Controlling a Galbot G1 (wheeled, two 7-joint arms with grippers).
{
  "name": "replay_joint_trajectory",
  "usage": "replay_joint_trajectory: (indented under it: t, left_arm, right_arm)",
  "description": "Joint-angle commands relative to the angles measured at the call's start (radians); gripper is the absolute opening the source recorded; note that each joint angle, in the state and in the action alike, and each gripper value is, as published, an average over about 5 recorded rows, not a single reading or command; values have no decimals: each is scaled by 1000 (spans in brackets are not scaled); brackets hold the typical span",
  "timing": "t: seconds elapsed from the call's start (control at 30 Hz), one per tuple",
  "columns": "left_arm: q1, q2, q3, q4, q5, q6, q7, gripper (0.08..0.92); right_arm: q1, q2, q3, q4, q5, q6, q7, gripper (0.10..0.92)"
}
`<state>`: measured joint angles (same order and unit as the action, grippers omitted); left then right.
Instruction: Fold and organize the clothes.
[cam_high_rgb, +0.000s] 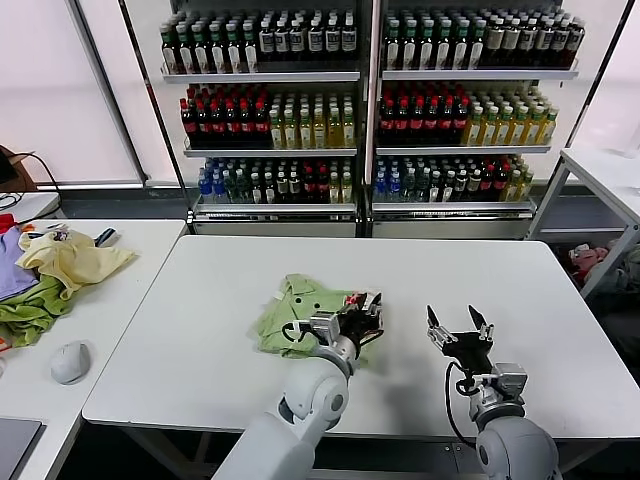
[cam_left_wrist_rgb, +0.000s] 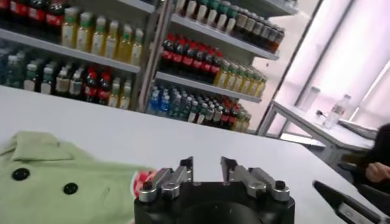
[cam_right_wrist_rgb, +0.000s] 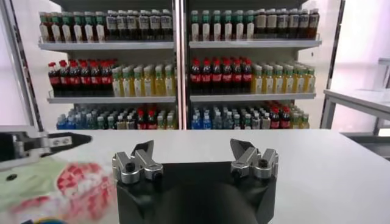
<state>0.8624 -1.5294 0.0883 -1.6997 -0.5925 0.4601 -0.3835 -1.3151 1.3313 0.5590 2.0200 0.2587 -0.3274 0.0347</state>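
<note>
A light green shirt (cam_high_rgb: 296, 312) lies folded into a small bundle on the white table (cam_high_rgb: 480, 270), with its buttoned collar (cam_left_wrist_rgb: 42, 179) and a red-pink print (cam_right_wrist_rgb: 79, 189) showing. My left gripper (cam_high_rgb: 366, 306) sits at the bundle's right edge, just above it. Its jaws (cam_left_wrist_rgb: 207, 165) stand apart with only bare table between them. My right gripper (cam_high_rgb: 451, 321) hovers over bare table to the right of the shirt, apart from it. It is wide open (cam_right_wrist_rgb: 192, 149) and holds nothing.
On a second table at the left lie a heap of yellow, green and purple clothes (cam_high_rgb: 50, 275) and a grey mouse (cam_high_rgb: 70, 362). Shelves of bottles (cam_high_rgb: 370, 100) stand behind the table. Another white table (cam_high_rgb: 610, 170) is at the far right.
</note>
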Motion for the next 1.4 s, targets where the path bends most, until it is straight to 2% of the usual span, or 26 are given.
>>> replay_joint_trajectory:
  t: [0.03, 0.33, 0.43, 0.53, 0.83, 1.03, 1.17, 1.4]
  left_arm:
    - [64, -2, -5, -76, 60, -19, 48, 437]
    - [206, 195, -203, -237, 108, -60, 43, 688]
    - [259, 226, -234, -269, 148, -85, 42, 767]
    - [302, 230, -252, -295, 166, -97, 41, 812]
    - [357, 218, -262, -331, 196, -116, 40, 823]
    - [383, 233, -275, -353, 194, -122, 40, 823]
    - [397, 238, -282, -364, 191, -123, 40, 823]
    - [404, 246, -291, -372, 184, -125, 40, 823]
  right_arm:
    - [33, 11, -48, -35, 1, -2, 24, 823]
    - [123, 142, -225, -164, -6, 0, 189, 823]
    - [149, 183, -270, -210, -6, -2, 213, 823]
    - [175, 221, -302, -266, -3, -4, 243, 823]
    - [246, 316, -320, -392, 50, -17, 353, 823]
    - [263, 327, -309, -412, 110, 1, 374, 811]
    - [286, 321, -302, -420, 142, 5, 354, 716]
    - [373, 263, -281, -476, 91, -32, 286, 517]
